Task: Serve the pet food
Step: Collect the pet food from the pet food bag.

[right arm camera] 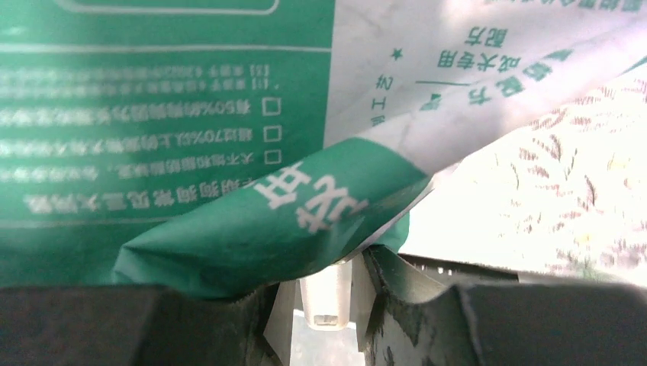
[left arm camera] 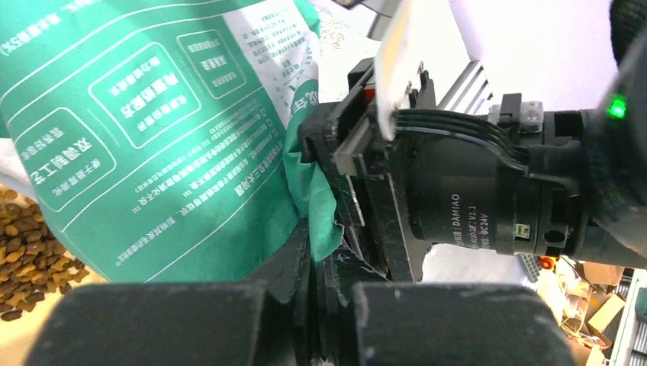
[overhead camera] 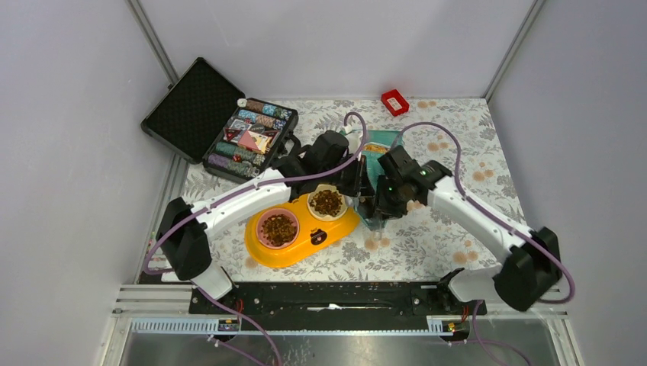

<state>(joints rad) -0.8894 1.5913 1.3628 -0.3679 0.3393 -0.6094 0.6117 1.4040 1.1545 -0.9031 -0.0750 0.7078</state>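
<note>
Cloth (overhead camera: 427, 244) with a pale leaf-and-flower print covers the table. Plain grey walls (overhead camera: 328, 38) enclose it on three sides, with metal posts in the two far corners. A black mounting rail (overhead camera: 328, 297) runs along the near edge and carries both arm bases.

Reference item: yellow feeder (overhead camera: 336, 229), near the middle of the cloth.
- The feeder holds a pink bowl (overhead camera: 262, 229) at its near-left end and a white bowl (overhead camera: 313, 200) at its far-right end.
- Pet food (overhead camera: 327, 202) fills the white bowl as a heap of brown pellets, and more of it lies in the pink bowl. The left wrist view shows loose pellets under the lower edge of the pouch.
- The pouch (overhead camera: 374, 156), teal and white, stands just beyond the right end of the feeder, between the two grippers. Its printed back panel fills the upper left of the left wrist view.
- An open black case (overhead camera: 194, 107) lies well beyond the feeder to the left, with its foam-lined lid folded back against the wall. Rows of coloured chips (overhead camera: 252, 133) fill its tray.
- A small red box (overhead camera: 394, 101) lies beyond the feeder at the far edge of the cloth.

Left gripper (overhead camera: 357, 181): positioned just right of the white bowl. Its jaws are drawn narrow and pinch a crumpled side edge of the pouch (left arm camera: 152, 137).

Right gripper (overhead camera: 376, 204): positioned just right of the feeder, close against the left gripper. Its jaws are also narrow. In the right wrist view a folded corner of the pouch (right arm camera: 267, 229) sits at the fingertips, and the left wrist view shows that edge clamped.
</note>
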